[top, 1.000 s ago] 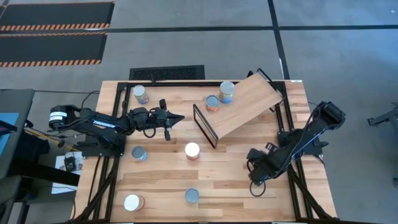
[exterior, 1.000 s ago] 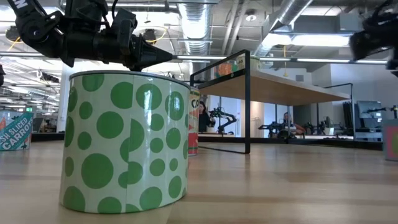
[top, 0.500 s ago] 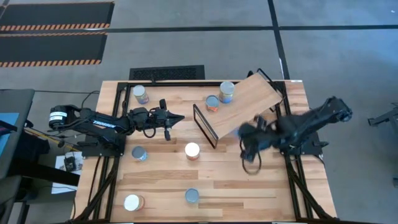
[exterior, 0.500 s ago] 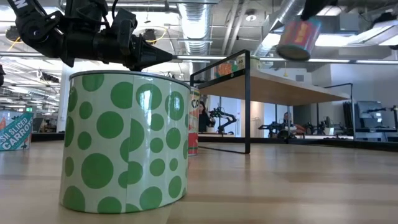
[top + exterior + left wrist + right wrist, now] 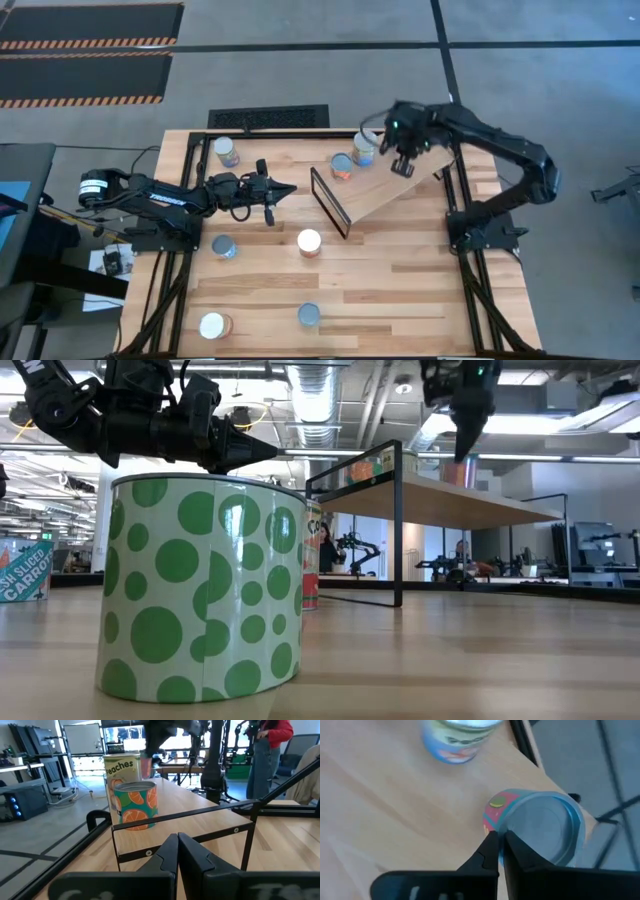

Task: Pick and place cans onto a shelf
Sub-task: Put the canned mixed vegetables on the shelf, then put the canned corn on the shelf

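The tilted light-wood shelf [image 5: 380, 190] with its black frame stands at the table's far middle. Two cans stand on it: an orange-patterned one [image 5: 342, 166] and a taller peaches can [image 5: 365, 148]. My right gripper [image 5: 405, 165] is over the shelf's far part, pointing down, shut on a can with a pink label and silvery top [image 5: 540, 827]. My left gripper [image 5: 290, 190] is shut and empty, held level above the table left of the shelf. Several more cans stand upright on the table, among them a white-topped one [image 5: 309, 242] and one near the far left corner [image 5: 227, 152]. My right gripper holds the pink-labelled can by its top rim [image 5: 501, 831], pinched between the two fingers at the can's edge. The fingers come from above, pointing down. The can stays upright, at or just above the shelf board [image 5: 395, 810]; I cannot tell whether it rests there.
Cans stand at the table's left [image 5: 223, 247], near middle [image 5: 309, 316] and near left [image 5: 213, 326]; the green-dotted can [image 5: 200, 590] fills the low view's left. The peaches can [image 5: 457, 740] is close beside the held can. People and other robots show in the room behind.
My right gripper has swung from the table's near right part up and toward the far edge, carrying the pink-labelled can through the air, and is now over the shelf's far part beside the two cans there.
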